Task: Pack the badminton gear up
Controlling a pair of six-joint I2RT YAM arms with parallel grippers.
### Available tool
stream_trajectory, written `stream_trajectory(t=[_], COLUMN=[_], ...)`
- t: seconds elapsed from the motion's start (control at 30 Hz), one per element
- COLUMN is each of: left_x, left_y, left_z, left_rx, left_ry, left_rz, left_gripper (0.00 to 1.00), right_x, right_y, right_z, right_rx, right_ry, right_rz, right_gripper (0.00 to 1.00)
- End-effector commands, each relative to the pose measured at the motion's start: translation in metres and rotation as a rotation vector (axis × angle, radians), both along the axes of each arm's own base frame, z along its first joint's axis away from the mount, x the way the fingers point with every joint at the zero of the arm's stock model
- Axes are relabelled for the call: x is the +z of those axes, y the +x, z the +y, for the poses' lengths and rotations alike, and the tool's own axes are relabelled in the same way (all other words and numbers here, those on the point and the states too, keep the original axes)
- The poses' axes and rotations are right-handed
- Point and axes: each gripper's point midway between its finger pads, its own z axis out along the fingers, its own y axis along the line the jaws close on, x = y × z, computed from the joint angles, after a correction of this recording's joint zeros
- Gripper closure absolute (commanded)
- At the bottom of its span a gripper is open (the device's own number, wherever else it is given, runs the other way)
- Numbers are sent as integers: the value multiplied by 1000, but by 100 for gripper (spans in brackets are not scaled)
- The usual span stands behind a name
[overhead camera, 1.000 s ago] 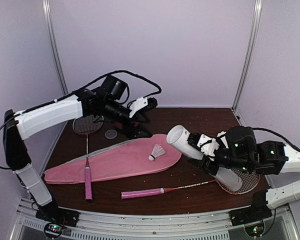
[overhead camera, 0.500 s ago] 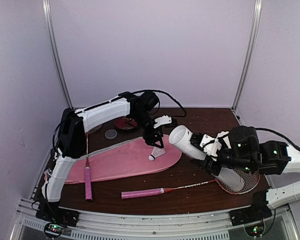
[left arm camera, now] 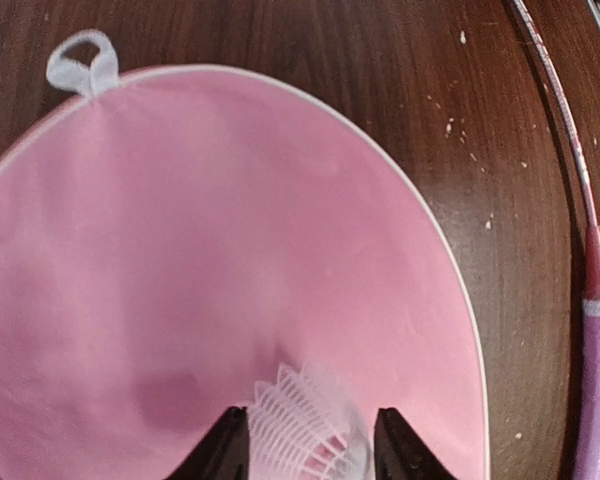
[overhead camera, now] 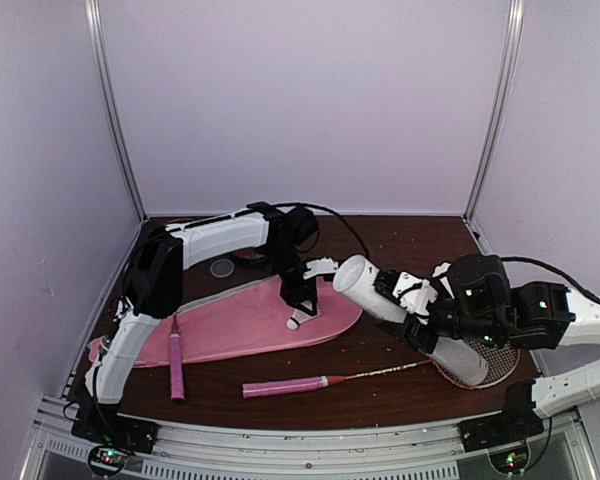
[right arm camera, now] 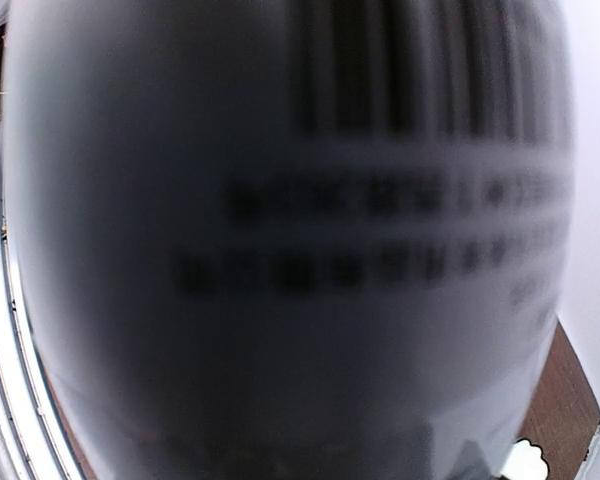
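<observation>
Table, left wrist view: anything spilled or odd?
White specks are scattered on the dark table between the pink bag and the racket shaft. They look like loose debris; what they are is unclear. Nothing else stands out.

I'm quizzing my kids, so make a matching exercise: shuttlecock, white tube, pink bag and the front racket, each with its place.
Things: 1 shuttlecock; 2 white tube; 3 pink bag; 4 front racket.
Places: A held tilted by right claw; B flat beneath the shuttlecock; C between fingers of left claw; D on the table before the bag.
Pairs: 1-C, 2-A, 3-B, 4-D.
</observation>
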Motion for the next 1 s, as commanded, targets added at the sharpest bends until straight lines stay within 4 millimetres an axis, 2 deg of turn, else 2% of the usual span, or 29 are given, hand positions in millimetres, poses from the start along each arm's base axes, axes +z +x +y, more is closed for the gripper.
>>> stream_trajectory(t=[0.0,0.07,0.2,0.3,0.47,0.57,0.6,0.63,0.7,0.73,0.77,0.83,0.97], left_x=[16,23,39,50,63,82,99,106,155,171,196,240,309], left_y=[-3,0,3,6,13,26,30,35,37,35,32,17,-19], left_z=[10,17,37,51,72,81,83,83,84,86,88,92,93], left_rx=[34,74,138,182,244,313,344,362,422,452,473,474,453], left_ry=[-71,-88,-122,-146,-184,-243,-278,-302,-422,-480,-557,-695,-872], left_rz=[34,26,24,6,0,-67,-109,-146,-228,-258,-292,-347,-450], left_gripper=[64,73,84,100,100,100,100,100,100,100,100,100,100], right_x=[10,9,12,13,13,10,9,8,7,8,10,13,23], right_y=[4,5,6,6,7,8,9,9,10,10,11,14,18], right_z=[5,6,8,8,7,6,6,7,8,9,10,12,17], right_rx=[-4,-1,2,1,-3,-15,-17,-18,-25,-26,-32,-39,-47], right_ry=[29,18,14,17,21,14,15,17,28,35,45,64,109], right_rz=[-28,-28,-33,-38,-40,-40,-38,-36,-33,-33,-34,-39,-56], right_gripper=[71,71,71,71,71,71,71,71,71,71,71,71,71])
